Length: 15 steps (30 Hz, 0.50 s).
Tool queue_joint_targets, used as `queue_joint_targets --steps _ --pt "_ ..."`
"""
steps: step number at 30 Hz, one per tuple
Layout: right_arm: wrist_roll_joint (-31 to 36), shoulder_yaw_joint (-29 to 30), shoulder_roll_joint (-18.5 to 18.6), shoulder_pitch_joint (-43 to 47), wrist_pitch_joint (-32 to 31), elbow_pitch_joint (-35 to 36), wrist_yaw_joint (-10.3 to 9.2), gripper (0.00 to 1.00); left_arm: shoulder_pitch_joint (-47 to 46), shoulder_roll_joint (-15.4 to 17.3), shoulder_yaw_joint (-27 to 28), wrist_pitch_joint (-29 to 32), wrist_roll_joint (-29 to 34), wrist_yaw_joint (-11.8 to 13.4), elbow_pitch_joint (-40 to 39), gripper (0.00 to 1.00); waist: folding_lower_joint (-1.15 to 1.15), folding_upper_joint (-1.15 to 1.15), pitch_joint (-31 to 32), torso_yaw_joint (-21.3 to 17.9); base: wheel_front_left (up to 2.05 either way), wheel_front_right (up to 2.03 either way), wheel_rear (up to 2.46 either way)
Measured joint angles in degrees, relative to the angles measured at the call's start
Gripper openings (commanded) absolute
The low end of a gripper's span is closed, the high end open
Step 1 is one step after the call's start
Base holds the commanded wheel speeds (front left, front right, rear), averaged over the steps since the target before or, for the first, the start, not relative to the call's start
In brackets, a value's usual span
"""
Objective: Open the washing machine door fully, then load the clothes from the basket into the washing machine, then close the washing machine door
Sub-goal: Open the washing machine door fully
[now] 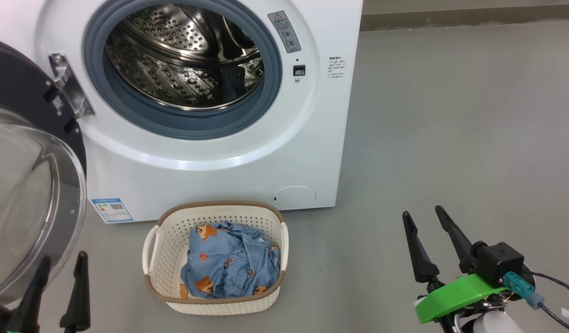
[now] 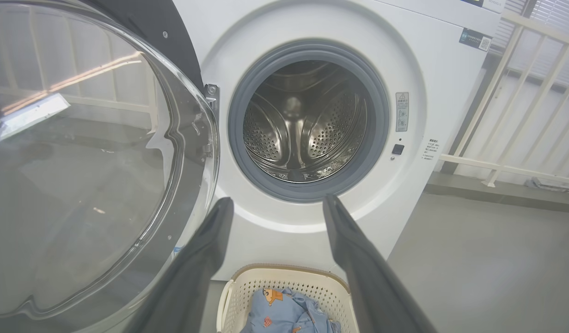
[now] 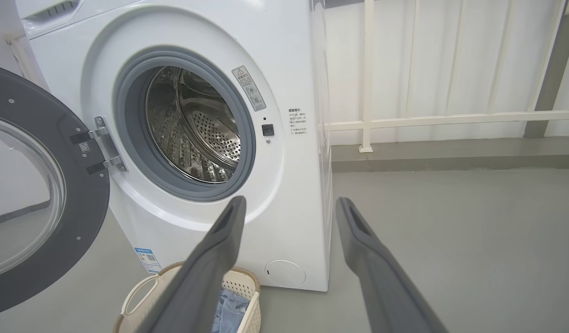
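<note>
**Door's wide open, laundry sitting in the basket, both tools empty**

Closest to the camera, the left tool (image 1: 64,259) sits at the lower left of the head view. Its two dark fingers are spread apart with nothing between them, and they sit right in front of the lower edge of the door glass. The right tool (image 1: 423,212) is at the lower right, also released and holding nothing. It's over bare grey floor (image 1: 450,115), well apart from everything else, with a bright green bracket (image 1: 450,293) on its wrist.

Between the two and a bit further out is the basket (image 1: 173,240), standing on the floor just in front of the washer. The clothes (image 1: 233,263) are bunched up inside it, below the rim, with the cartoon print showing.

On the left, the washing machine door (image 1: 16,83) is swung out wide on its metal hinge (image 1: 71,90), and the bulging glass faces the robot.

Behind the basket is the washing machine (image 1: 219,185), with the blue energy label (image 1: 111,210) at its bottom left corner and the round filter cover (image 1: 293,196) at the bottom right. The grey gasket (image 1: 182,129) rings the opening, and I can't see any fabric in the steel drum (image 1: 187,60).

Furthest back, the right wrist view shows a cream railing (image 3: 367,83) past the machine's side.
</note>
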State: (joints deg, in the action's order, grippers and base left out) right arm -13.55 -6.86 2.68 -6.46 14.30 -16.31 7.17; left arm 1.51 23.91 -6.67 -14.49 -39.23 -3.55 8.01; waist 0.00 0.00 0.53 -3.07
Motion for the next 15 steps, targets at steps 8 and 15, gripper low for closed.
queue_joint_targets --steps 8,15 --pt "0.0 0.3 0.0 0.0 0.0 0.3 0.0 1.0 0.0 -0.2 0.4 0.0 0.1 -0.3 0.0 1.0 0.0 0.0 -0.1 0.0 0.0 0.0 0.0" --pt "0.3 0.3 0.0 0.0 0.0 0.5 0.0 1.0 0.0 -0.3 0.4 0.0 0.1 -0.3 0.0 1.0 0.0 0.0 -0.3 0.1 0.0 0.0 0.0"
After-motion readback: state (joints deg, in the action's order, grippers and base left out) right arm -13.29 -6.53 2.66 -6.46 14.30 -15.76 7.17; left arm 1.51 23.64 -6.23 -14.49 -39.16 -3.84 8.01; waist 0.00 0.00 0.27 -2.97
